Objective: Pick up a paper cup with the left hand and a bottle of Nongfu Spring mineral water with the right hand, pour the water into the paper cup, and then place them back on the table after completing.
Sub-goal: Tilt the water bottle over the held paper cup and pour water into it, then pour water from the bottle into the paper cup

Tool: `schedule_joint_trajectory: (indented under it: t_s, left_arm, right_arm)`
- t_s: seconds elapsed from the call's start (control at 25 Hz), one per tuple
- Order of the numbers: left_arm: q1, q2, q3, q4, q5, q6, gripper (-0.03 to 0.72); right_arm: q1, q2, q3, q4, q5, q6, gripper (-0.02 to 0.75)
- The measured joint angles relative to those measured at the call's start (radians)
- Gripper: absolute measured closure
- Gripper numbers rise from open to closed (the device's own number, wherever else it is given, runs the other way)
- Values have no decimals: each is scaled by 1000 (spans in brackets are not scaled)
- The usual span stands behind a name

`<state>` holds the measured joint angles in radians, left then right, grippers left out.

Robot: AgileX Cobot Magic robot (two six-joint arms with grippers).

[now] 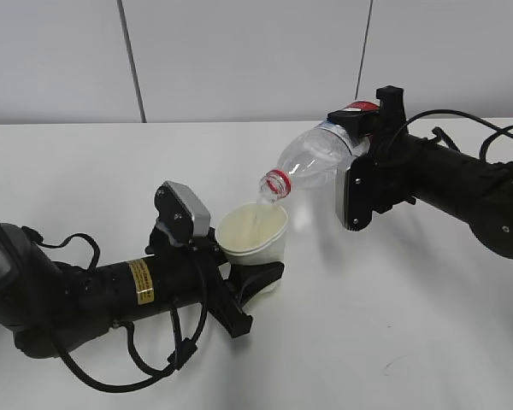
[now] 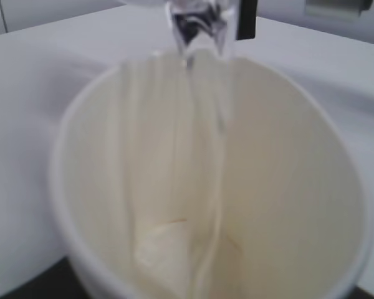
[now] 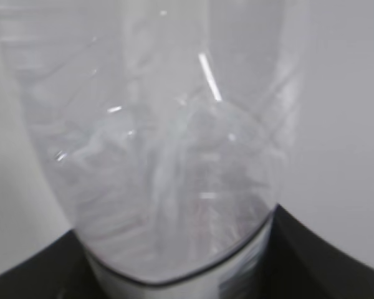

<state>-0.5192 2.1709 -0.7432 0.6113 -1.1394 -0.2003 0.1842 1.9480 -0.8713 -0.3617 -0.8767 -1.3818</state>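
My left gripper (image 1: pixel 252 278), on the arm with the yellow sticker, is shut on the white paper cup (image 1: pixel 255 235) and holds it tilted just above the table (image 1: pixel 393 333). My right gripper (image 1: pixel 368 162) is shut on the clear Nongfu Spring bottle (image 1: pixel 321 158) and tips it neck-down to the left. The bottle's red-ringed mouth (image 1: pixel 275 183) sits over the cup rim. A thin stream of water (image 2: pixel 219 124) runs into the cup (image 2: pixel 237 187). The bottle (image 3: pixel 156 156) fills the right wrist view.
The white table stretches all round both arms. A pale wall with dark vertical seams (image 1: pixel 132 60) stands behind it. Black cables (image 1: pixel 462 120) loop off the right arm.
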Motion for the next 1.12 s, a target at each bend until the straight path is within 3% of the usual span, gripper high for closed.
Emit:
schedule_joint_trajectory:
  t_s: [1.12]
  left_arm:
    - [0, 0, 0, 7, 4, 0, 342]
  right_arm:
    - [0, 0, 0, 5, -7, -21, 332]
